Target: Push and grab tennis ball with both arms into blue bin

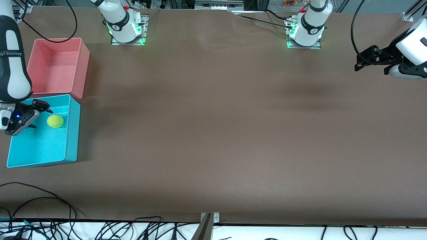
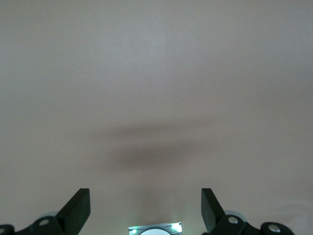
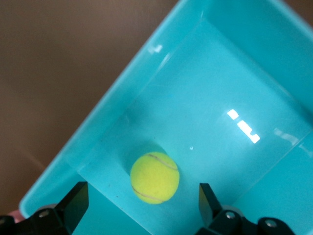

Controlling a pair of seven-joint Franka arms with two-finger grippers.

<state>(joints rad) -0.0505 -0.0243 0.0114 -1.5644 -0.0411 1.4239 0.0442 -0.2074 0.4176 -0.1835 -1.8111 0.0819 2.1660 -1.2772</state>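
Ball: the tennis ball [image 1: 55, 121] lies on the floor of the blue bin [image 1: 71, 133], in the part of the bin farther from the front camera and close to the wall that faces the open worktop [image 1: 213, 133]. It touches no tool.
Right tool: the right tool [image 1: 35, 113] hangs over the blue bin, just beside the ball. In the right wrist view its fingers [image 3: 73, 205] stand wide apart with the ball below and between them, and nothing is in its hold.
Left tool: the left tool [image 1: 360, 61] waits over bare worktop at the left arm's end, well apart from both bins. Its fingers [image 2: 78, 208] are spread fully and it holds nothing.
Other bin: a pink bin [image 1: 80, 63] sits just beside the blue one, farther from the front camera, with nothing in it.
Progress: judged complete in substance, as the ball rests inside the target bin and is free of the tool.
Outstanding: by the inspector's reading, only lifting the right arm clear of the bin is left; the ball needs no more handling.
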